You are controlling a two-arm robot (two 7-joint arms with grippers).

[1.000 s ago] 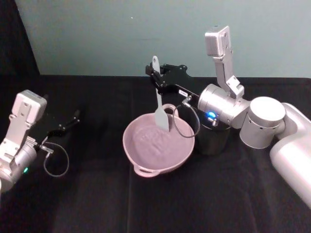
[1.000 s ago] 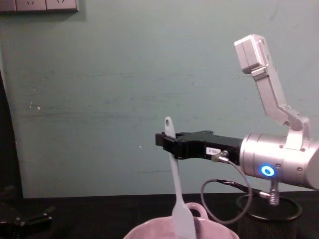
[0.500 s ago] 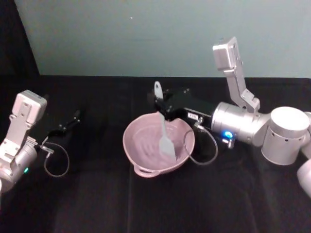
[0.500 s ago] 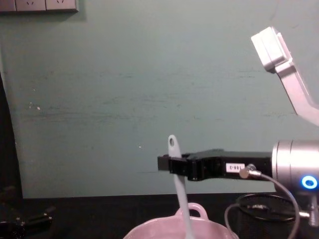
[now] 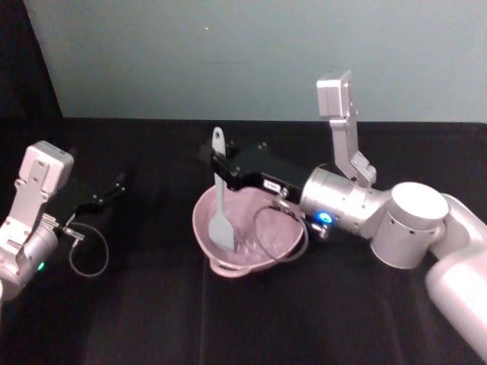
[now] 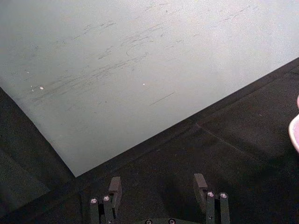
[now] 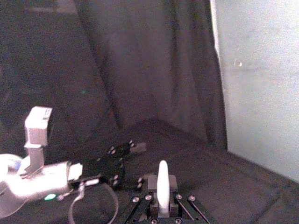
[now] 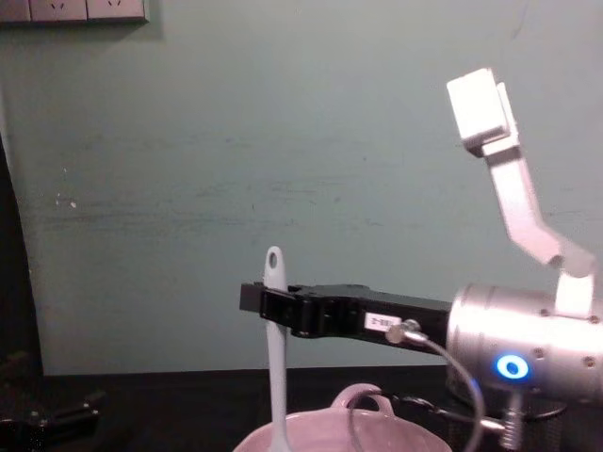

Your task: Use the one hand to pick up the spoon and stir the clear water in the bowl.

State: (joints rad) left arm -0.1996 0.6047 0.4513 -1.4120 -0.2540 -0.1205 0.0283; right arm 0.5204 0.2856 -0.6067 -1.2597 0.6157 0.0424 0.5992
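at the middle of the black table cloth [image 5: 152, 304], the pink bowl [image 5: 199, 228] sits with one small loop handle at 6 o'clock on its rim in the head view. the right gripper [image 5: 218, 163] reaches in from about 3 o'clock and hovers above the bowl's 10 o'clock edge. its slim black jaws are closed tight on the spoon [image 5: 220, 205], pinching the handle just below the hole at its end.

the spoon hangs close to upright. its holed tip points to 12 o'clock and its broad blade is down inside the bowl, on the 9 o'clock side. from the chest camera the right gripper [image 8: 273, 303] lies level, and the spoon [image 8: 275, 377] drops straight down in front of the far rim of the bowl [image 8: 316, 426] – the blade is cut off by the bottom edge of the picture, so i cannot tell whether it touches the bottom. the water [image 5: 249, 239] shows only as faint ripples on the pink inside, just beside the blade. a thin black cable [image 5: 268, 228] from the right wrist loops over the bowl's 3 o'clock half.

the left gripper [image 5: 116, 185] rests low over the cloth at 9 o'clock, well apart from the bowl. its wrist camera shows the fingers [image 6: 114, 186] spread wide with nothing between them.
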